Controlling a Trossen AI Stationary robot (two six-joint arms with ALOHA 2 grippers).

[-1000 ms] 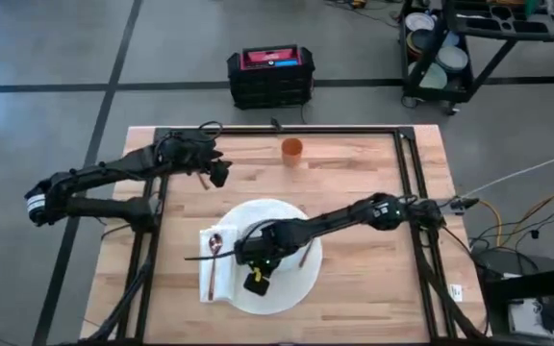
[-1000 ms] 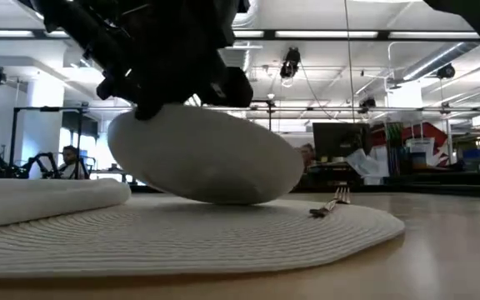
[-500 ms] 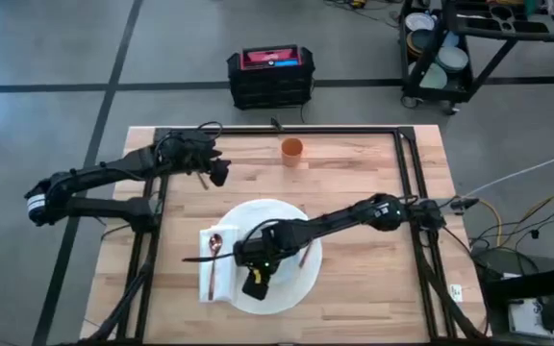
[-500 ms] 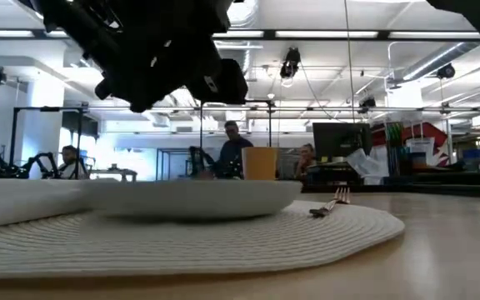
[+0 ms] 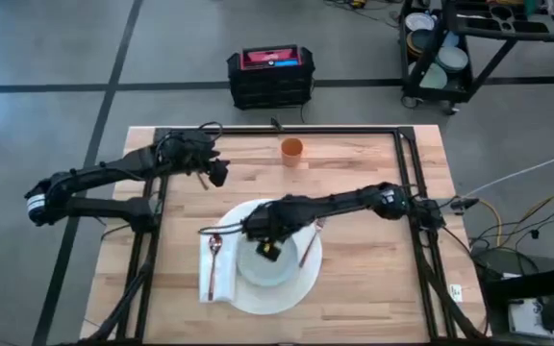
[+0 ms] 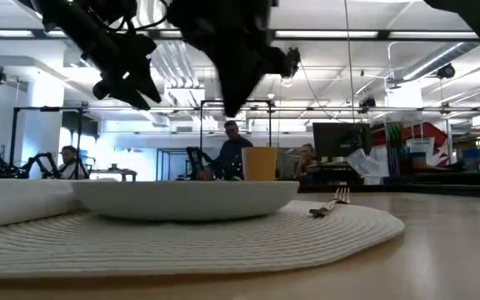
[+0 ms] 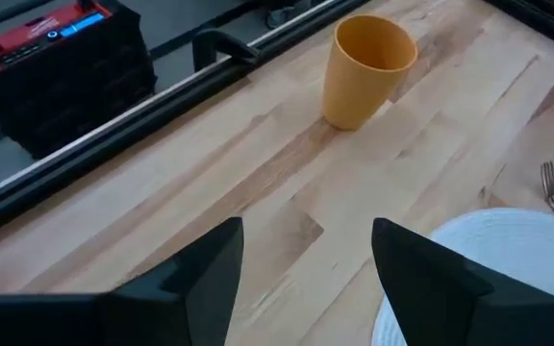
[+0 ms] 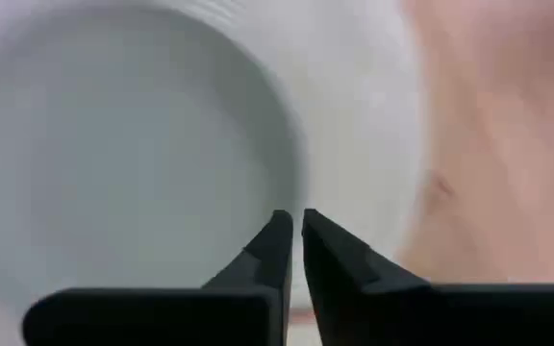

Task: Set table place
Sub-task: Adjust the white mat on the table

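With the plate (image 5: 269,261) seated on the white mat (image 5: 301,288) at the table's (image 5: 373,279) near centre, napkin (image 5: 205,279), spoon (image 5: 214,259) and fork (image 5: 308,248) beside it, the right gripper (image 5: 269,250) hovers above, fingers pressed together and empty; left gripper (image 7: 301,279) waits spread far-left; cup (image 5: 291,150) remains unplaced.

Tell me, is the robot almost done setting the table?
Mostly. The plate lies flat on the round white mat, with a spoon on a napkin to one side and a fork on the other. The right gripper hangs just above the plate, fingers nearly together, holding nothing. The orange cup stands far off, likely next. The left gripper waits near the table's far left.
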